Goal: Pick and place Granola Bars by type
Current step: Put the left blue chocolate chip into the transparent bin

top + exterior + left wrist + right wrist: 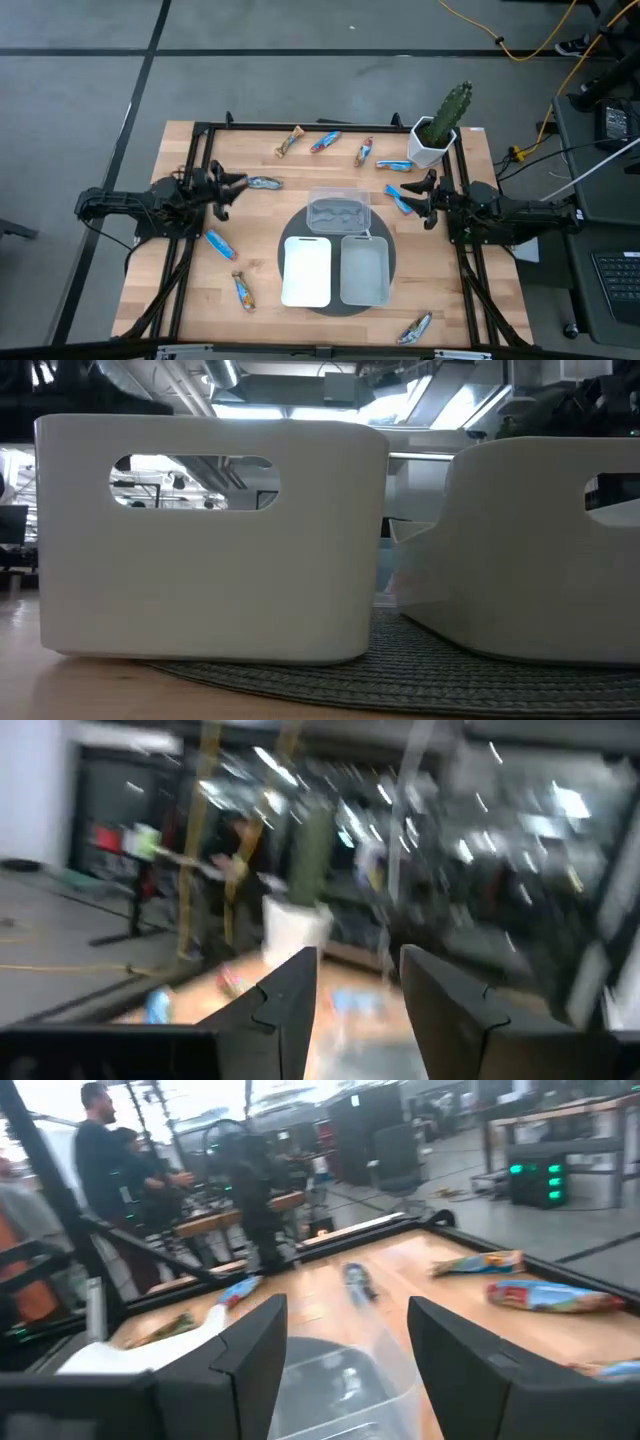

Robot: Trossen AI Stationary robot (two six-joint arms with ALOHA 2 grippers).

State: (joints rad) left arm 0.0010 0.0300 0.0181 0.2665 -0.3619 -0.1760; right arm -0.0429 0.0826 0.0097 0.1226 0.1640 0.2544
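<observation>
Dark left jaws [240,183] wide beside a silver bar [265,183]; right jaws [424,199] wide beside a blue bar [399,199].

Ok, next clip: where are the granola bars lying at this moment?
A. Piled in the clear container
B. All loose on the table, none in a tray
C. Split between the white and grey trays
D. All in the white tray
B: in the high view the bars, such as one at the far edge, lie scattered on the table, while the white tray and grey tray hold none.
</observation>
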